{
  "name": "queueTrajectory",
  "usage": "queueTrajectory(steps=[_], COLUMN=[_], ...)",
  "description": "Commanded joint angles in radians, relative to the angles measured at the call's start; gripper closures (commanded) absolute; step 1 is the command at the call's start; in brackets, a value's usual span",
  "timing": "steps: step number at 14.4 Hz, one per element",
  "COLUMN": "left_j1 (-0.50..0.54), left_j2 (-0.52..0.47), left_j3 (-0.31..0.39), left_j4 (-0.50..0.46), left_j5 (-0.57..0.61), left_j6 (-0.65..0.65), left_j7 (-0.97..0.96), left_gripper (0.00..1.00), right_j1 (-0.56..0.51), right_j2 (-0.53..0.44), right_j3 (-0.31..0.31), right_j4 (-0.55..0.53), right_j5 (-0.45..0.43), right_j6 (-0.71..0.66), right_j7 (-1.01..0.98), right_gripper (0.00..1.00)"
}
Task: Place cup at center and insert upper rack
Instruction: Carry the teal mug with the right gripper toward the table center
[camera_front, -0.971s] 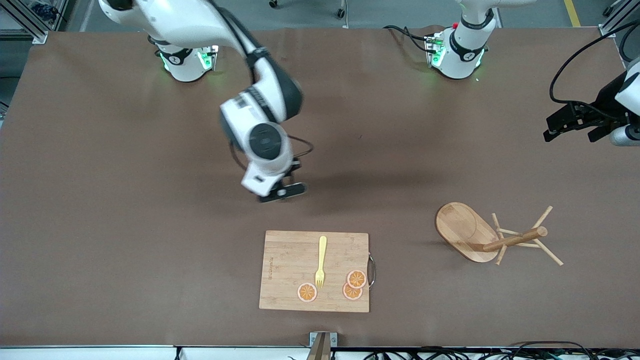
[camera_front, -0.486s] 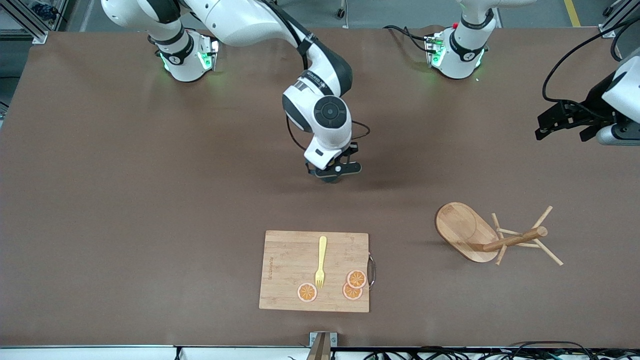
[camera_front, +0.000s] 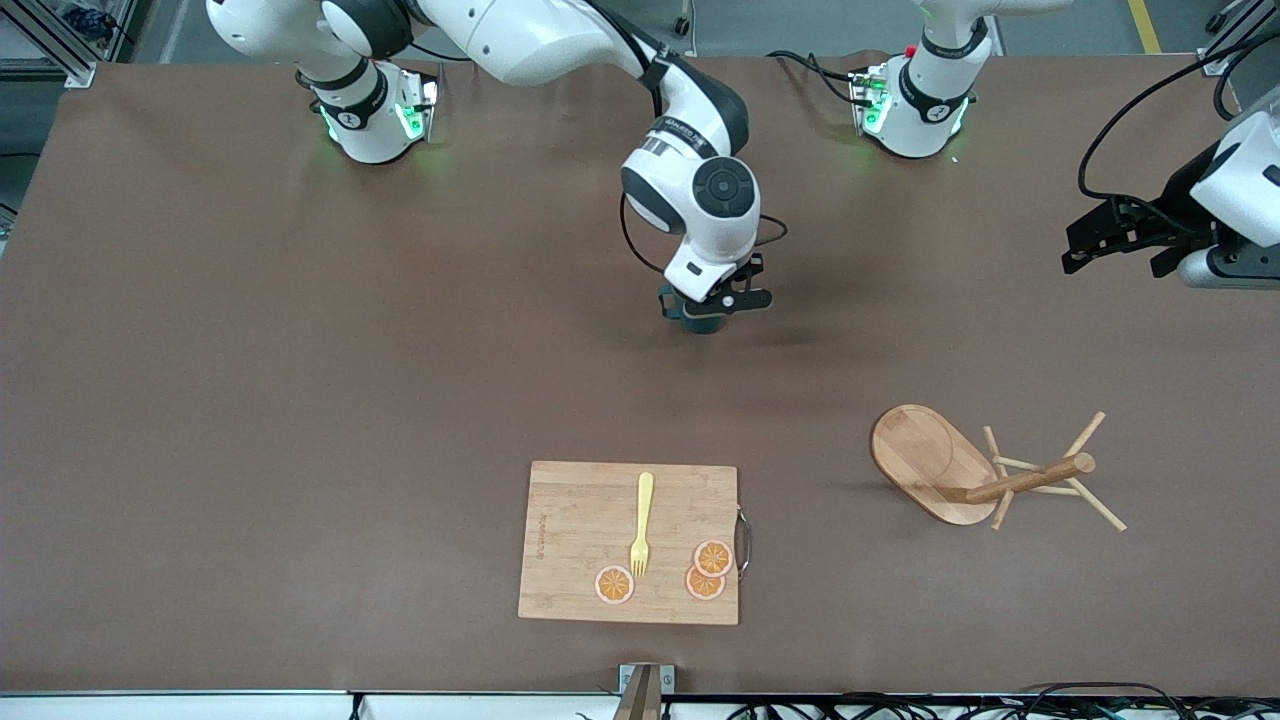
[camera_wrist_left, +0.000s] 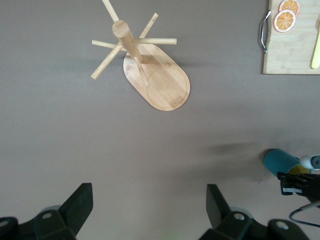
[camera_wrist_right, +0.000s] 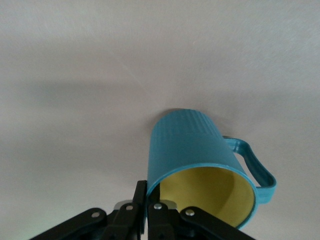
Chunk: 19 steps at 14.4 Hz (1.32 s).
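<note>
From the front view I see the right gripper (camera_front: 706, 310) near the middle of the table (camera_front: 250, 400), clenched on the cup (camera_front: 698, 319), of which only a sliver of dark teal shows under the wrist. The upper rack (camera_front: 985, 468) stands upright toward the left arm's end of the table, nearer to the camera than the cup, its oval base flat on the table and its post and pegs only seeming to lean toward that end. A cutting board (camera_front: 580, 520) sits near the camera edge with a yellow fork (camera_front: 641, 523) and three orange slices (camera_front: 712, 557) on it; faint print runs along one edge, too small for me to read. The left gripper (camera_front: 1110, 232) hangs over the table's end, beside its arm, waiting.

From the left wrist view I see its fingers (camera_wrist_left: 75, 207) spread wide with nothing between them. The rack's base and pegs are plain here, and the cup shows at the frame's edge, partly cut off by the right gripper. The board's metal handle (camera_wrist_left: 263, 31) shows too.

From the right wrist view I see the cup's ribbed teal wall, yellow inside and side handle. The jaws pinch the rim. I can make out no lettering.
</note>
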Motion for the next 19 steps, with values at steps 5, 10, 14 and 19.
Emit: queueTrajectory(steps=[5,10,14,19], left_j1=[0.002,0.002,0.002,0.002], left_j2=[-0.008,-0.017,-0.046,-0.133], left_j3=[-0.007,-0.010,-0.051,-0.141], left_j4=[0.005,0.005,0.000,-0.033], left_j5=[-0.008,-0.010,-0.013,-0.033], left_j6=[-0.017,-0.020,-0.037,-0.085], left_j7=[-0.003,-0.004,-0.032,-0.121], left_gripper=[0.00,0.00,0.00,0.00], right_j1=[0.010,-0.029,-0.121,-0.390], right_j2=[0.017,-0.018,-0.156,-0.380], right_j3=[-0.005,-0.006,-0.014,-0.020], right_j4=[0.028,0.036,0.039,0.031], right_j5=[-0.009,-0.006,-0.012,-0.134], right_j6=[-0.019,-0.026,-0.109,-0.297], right_j7=[0.022,0.084,0.128,0.006], right_gripper=[0.01,0.00,0.00,0.00])
